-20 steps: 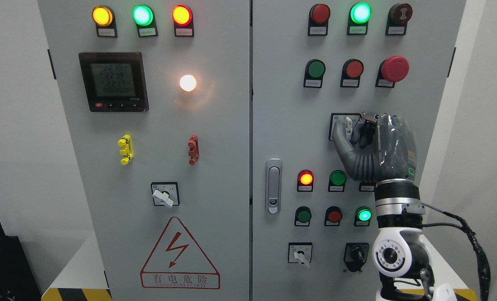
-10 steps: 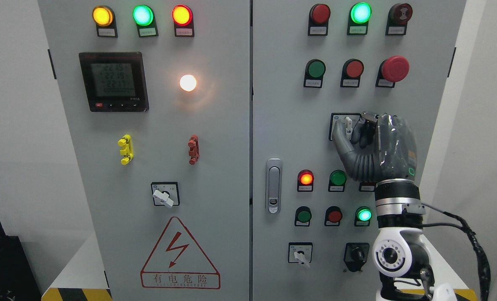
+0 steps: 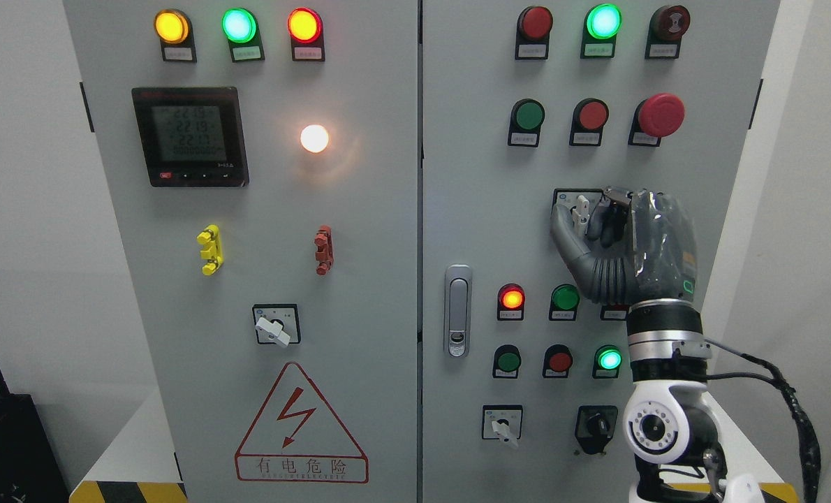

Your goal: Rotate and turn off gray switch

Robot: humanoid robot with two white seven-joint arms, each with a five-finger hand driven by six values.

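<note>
Gray switch (image 3: 582, 209): right door, mid-height, lever upright, long axis vertical. Right hand (image 3: 618, 244): thumb left of lever, fingers curled at its right, pinching it. Left hand: out of view.

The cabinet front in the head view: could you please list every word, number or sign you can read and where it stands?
"有电危险": under the lightning bolt on the red warning triangle, left door.
"2219", roughly: top rows of the digital meter; the digits are blurred and uncertain.
Line of small Latin letters under the Chinese warning: too blurred to read.
Small label plates under the lamps and buttons: too small to read.
Markings around the gray switch, held by the right hand: unreadable.
</note>
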